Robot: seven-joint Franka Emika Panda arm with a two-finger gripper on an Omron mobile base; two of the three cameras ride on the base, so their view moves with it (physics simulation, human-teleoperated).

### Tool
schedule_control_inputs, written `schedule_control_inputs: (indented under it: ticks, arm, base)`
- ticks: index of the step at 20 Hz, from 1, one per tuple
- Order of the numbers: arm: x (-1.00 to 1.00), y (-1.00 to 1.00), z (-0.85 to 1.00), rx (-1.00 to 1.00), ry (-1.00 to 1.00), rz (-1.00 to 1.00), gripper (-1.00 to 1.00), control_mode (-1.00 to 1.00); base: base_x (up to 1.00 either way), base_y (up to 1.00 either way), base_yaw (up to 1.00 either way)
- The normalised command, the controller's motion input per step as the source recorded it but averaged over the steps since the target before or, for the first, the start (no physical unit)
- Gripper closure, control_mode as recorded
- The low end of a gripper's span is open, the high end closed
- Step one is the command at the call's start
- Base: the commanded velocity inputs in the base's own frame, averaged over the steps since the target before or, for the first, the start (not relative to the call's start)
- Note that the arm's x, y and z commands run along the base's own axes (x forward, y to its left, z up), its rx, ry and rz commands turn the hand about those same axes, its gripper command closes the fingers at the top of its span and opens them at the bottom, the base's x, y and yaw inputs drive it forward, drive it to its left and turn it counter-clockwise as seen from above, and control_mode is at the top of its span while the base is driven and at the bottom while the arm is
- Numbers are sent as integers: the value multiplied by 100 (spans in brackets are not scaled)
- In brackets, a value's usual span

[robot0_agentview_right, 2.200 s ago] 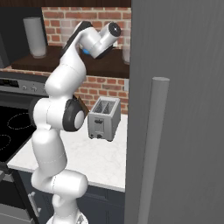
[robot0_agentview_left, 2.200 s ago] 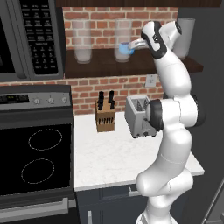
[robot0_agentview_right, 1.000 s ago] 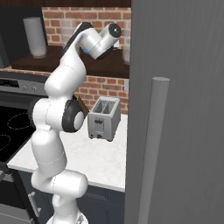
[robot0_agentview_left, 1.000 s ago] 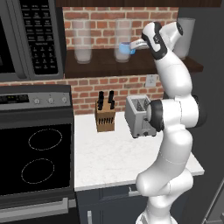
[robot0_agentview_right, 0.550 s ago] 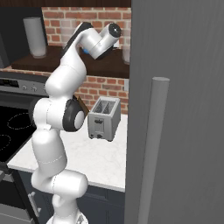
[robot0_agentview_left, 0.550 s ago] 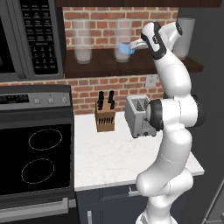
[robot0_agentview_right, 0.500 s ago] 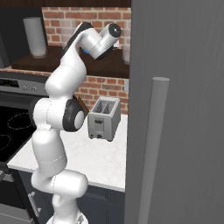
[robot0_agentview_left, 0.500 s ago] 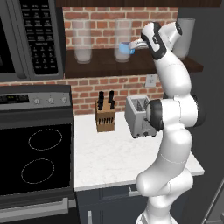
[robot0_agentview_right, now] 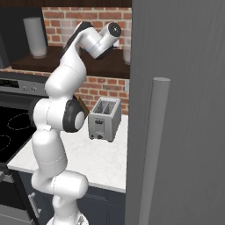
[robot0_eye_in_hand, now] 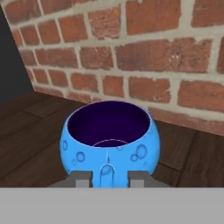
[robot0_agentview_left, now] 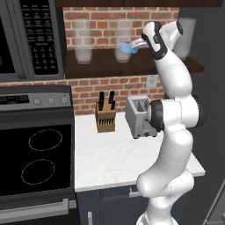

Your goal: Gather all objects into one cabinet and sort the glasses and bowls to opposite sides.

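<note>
Claw [robot0_eye_in_hand: 106, 176] is open around the handle of the blue mug [robot0_eye_in_hand: 109, 139], which is sitting on the brown shelf [robot0_agentview_left: 132, 68] against the brick wall. Risk: it's not gripping the handle yet, so the mug could be tilting or slipping out on lift.
</note>
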Motion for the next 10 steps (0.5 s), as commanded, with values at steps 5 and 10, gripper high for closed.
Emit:
schedule_control_inputs:
  ticks: [5,10]
  arm:
    - [0,0,0,0,0,0,100,-100]
    - [0,0,0,0,0,0,100,-100]
  base:
    - [0,0,0]
    - [0,0,0]
